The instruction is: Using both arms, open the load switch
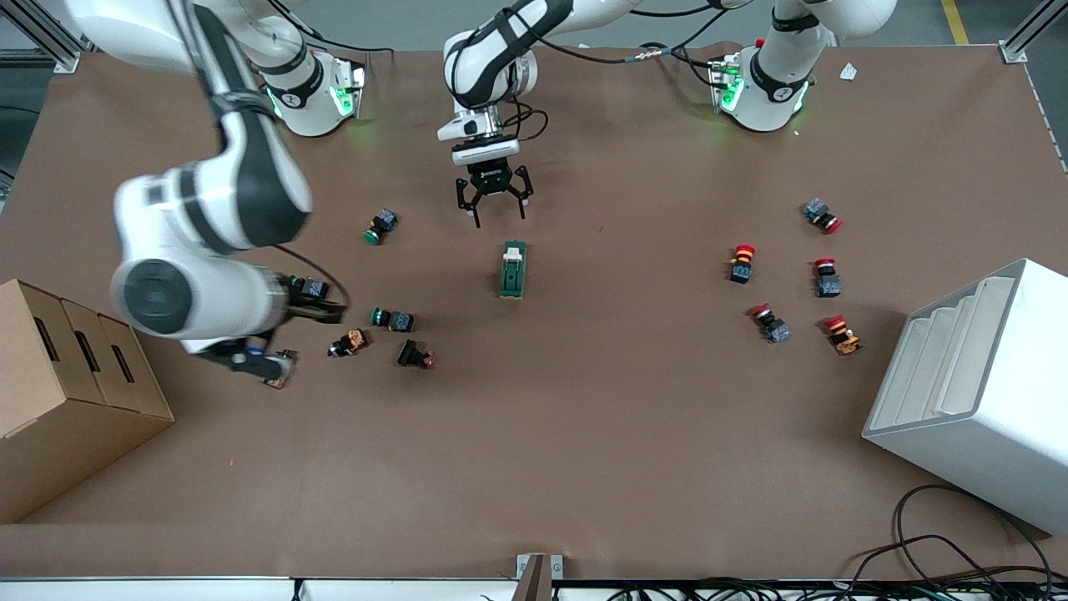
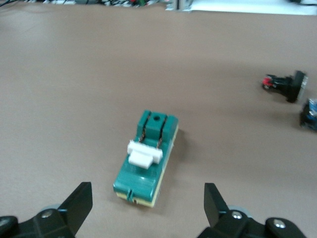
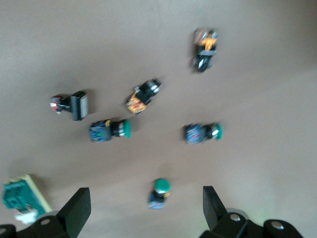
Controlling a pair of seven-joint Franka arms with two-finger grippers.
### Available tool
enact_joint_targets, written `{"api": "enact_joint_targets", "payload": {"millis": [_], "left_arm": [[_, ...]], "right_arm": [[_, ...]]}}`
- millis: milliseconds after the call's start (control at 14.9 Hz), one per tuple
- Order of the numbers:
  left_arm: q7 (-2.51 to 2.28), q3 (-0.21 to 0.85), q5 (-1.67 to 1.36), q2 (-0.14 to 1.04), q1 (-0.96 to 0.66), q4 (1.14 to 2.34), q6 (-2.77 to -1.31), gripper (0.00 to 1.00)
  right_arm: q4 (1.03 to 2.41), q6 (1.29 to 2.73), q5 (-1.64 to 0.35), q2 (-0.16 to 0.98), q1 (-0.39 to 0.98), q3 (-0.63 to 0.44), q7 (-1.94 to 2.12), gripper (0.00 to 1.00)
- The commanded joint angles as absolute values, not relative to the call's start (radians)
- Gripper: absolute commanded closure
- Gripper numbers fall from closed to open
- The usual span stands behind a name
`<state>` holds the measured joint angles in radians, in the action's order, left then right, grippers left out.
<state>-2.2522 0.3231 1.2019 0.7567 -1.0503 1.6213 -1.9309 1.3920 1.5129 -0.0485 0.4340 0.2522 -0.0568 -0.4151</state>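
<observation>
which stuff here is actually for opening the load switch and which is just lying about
For the job:
load switch
left claw, open, over the table beside the switch
right claw, open, over the green buttons

Lying about:
green push buttons
red push buttons
cardboard box
white rack

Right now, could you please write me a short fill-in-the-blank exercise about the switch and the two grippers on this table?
1. The lever on the green load switch is coloured ____.
2. The left gripper hangs with its fingers ____ and holds nothing.
3. The right gripper, also open, is over a group of push ____ toward the right arm's end of the table.
4. The load switch lies flat on the ____, touched by neither gripper.

Missing words: white; open; buttons; table
</observation>
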Motion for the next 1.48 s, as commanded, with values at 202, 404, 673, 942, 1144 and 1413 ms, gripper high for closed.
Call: {"api": "enact_joint_targets", "payload": {"millis": [202, 404, 673, 942, 1144, 1413], "left_arm": [[-1.884, 0.318, 0.889, 0.668, -0.899, 1.448, -1.852, 0.01], [-1.696, 0.318, 0.775, 0.568, -0.766, 1.448, -1.852, 0.01], [-1.414, 0.321, 0.629, 0.456, -0.559, 1.453, -1.847, 0.01], [-1.16, 0.325, 0.511, 0.375, -0.363, 1.451, -1.844, 0.01], [-0.941, 0.325, 0.416, 0.312, -0.232, 1.45, -1.815, 0.0], [-0.734, 0.336, 0.307, 0.255, -0.056, 1.45, -1.812, 0.0]], "right_arm": [[1.427, 1.519, 0.002, 0.336, 0.052, -0.034, -0.023, 0.0], [1.417, 1.517, 0.021, 0.319, 0.002, -0.035, 0.021, 0.0], [1.312, 1.427, 0.084, 0.316, -0.006, -0.035, 0.017, 0.0], [1.301, 1.417, 0.075, 0.316, -0.02, -0.034, 0.018, 0.0], [1.298, 1.408, 0.08, 0.318, -0.02, -0.032, 0.02, 0.0], [1.252, 1.365, 0.046, 0.321, -0.028, -0.034, 0.017, 0.0]]}}
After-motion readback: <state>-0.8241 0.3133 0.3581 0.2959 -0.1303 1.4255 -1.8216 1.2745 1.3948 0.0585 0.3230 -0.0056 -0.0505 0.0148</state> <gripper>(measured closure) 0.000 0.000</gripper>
